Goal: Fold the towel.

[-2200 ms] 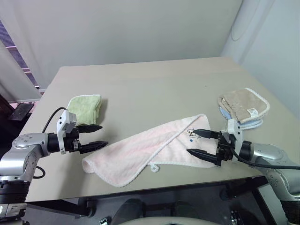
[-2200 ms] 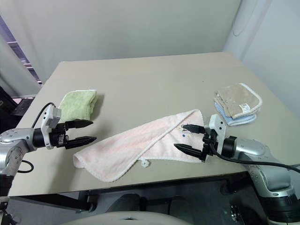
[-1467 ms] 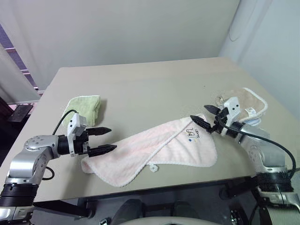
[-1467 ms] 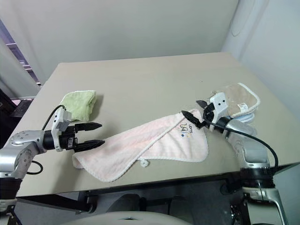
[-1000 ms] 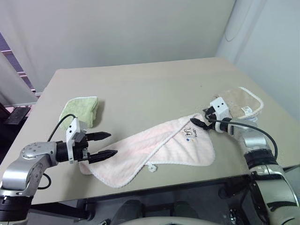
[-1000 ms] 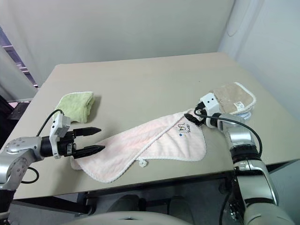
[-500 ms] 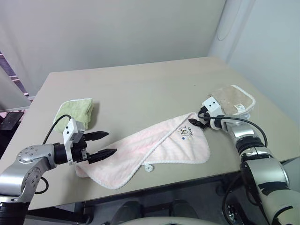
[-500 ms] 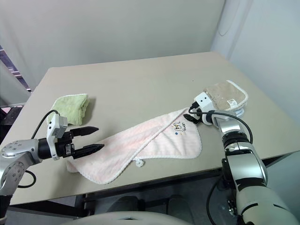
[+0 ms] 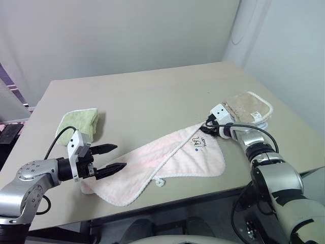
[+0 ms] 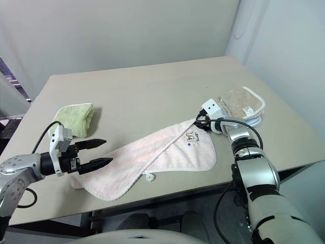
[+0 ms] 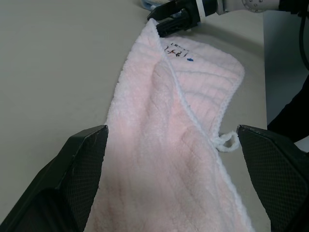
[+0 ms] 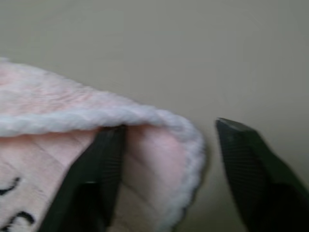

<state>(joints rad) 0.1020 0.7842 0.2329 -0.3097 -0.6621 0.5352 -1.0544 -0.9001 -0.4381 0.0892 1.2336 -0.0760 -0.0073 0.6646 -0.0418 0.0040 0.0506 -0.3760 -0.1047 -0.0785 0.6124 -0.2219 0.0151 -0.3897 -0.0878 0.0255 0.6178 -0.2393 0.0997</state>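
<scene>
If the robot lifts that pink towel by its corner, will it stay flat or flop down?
Probably flop: the towel already lies in soft folds and ripples on the table, so it looks limp. Its fluffy pile suggests that it is light and not slippery. The right gripper straddles only one corner, so the rest would likely hang and drag.

We note that the right gripper (image 9: 207,128), which two seconds ago hung open above the towel's (image 9: 167,161) near right part, now sits at that towel's far right corner, toward the table's (image 9: 152,96) right edge. Its fingers (image 12: 104,169), fully spread a second ago, now stand narrower, straddling the white-edged corner, one under the folded rim; a firm grip is not evident. The towel's right end lies flatter than earlier. The left gripper (image 9: 116,157) now stands a little closer to the towel's left end.
</scene>
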